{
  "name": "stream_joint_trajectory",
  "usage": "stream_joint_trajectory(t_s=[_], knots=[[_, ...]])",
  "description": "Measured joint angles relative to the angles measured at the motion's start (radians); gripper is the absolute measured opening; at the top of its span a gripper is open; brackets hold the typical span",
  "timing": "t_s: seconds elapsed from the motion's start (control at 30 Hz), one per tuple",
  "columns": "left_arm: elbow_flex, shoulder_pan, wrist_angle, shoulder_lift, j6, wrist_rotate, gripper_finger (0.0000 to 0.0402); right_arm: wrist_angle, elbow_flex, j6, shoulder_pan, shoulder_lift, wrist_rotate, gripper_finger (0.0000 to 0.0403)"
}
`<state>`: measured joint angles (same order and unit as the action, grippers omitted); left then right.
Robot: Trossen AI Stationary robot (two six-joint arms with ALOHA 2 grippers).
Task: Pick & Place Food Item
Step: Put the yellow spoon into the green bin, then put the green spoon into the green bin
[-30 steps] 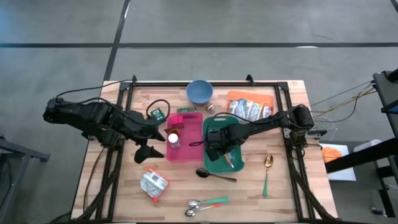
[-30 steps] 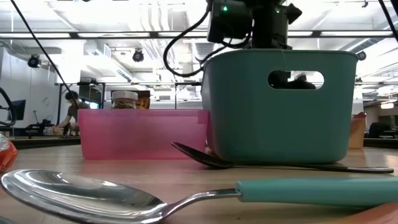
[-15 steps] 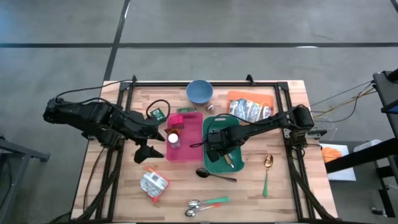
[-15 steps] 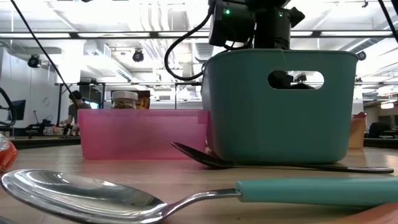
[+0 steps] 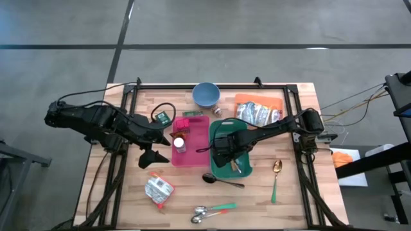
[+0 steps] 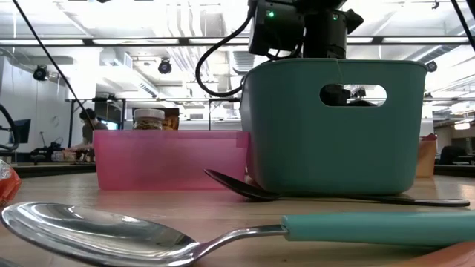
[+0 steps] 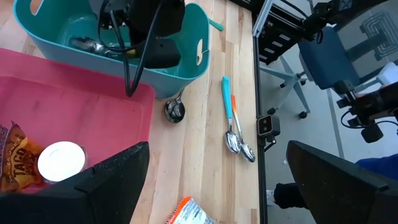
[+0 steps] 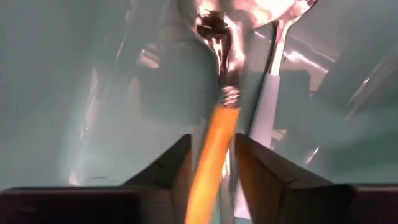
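My right gripper reaches straight down inside the teal bin, its fingers parted on either side of the orange handle of a spoon whose metal bowl lies on the bin's floor. A second spoon with a pale handle lies beside it. My left gripper hangs open above the table, left of the pink tray. The tray holds a white-lidded jar and a snack bag. My right gripper comes from above with its fingers across the spoon's orange handle, which runs between them. A narrow gap shows beside one finger. I cannot tell whether either finger touches the handle. The spoon's bowl end rests on the bin's floor.
A blue bowl and foil packets sit at the far side. A black spoon lies just in front of the bin and a green-handled spoon to its right. Two spoons and a packet lie near the front edge.
Both arms have kept their places. In the high view, the spoon's orange handle stood out as a slanting streak beside my right gripper. It now shows shorter and duller, lower in the teal bin.
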<state>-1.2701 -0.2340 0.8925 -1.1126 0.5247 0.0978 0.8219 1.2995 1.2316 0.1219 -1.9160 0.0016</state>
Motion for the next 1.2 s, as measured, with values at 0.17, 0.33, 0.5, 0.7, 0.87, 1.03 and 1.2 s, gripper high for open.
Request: stream_joint_trajectory(t_s=[0.17, 0.33, 0.5, 0.7, 0.87, 1.03, 1.2], knots=[[0.0, 0.0, 0.0, 0.0, 0.0, 0.0, 0.038, -0.002, 0.0, 0.0, 0.0, 0.0, -0.003, 0.0181], [0.0, 0.0, 0.0, 0.0, 0.0, 0.0, 0.038, -0.002, 0.0, 0.0, 0.0, 0.0, -0.004, 0.0222], [0.0, 0.0, 0.0, 0.0, 0.0, 0.0, 0.038, -0.002, 0.003, 0.001, 0.0, 0.002, -0.005, 0.0248], [0.0, 0.0, 0.0, 0.0, 0.0, 0.0, 0.038, 0.0, 0.003, 0.019, 0.0, 0.01, -0.004, 0.0258], [0.0, 0.0, 0.002, 0.0, 0.0, 0.0, 0.038, 0.001, 0.004, 0.049, 0.017, 0.025, -0.001, 0.0258], [0.0, 0.0, 0.003, 0.0, 0.0, 0.0, 0.038, 0.006, 0.003, 0.083, 0.04, 0.062, 0.032, 0.0258], [0.0, 0.0, 0.004, 0.0, 0.0, 0.0, 0.038, 0.011, 0.008, 0.13, 0.073, 0.133, 0.096, 0.0258]])
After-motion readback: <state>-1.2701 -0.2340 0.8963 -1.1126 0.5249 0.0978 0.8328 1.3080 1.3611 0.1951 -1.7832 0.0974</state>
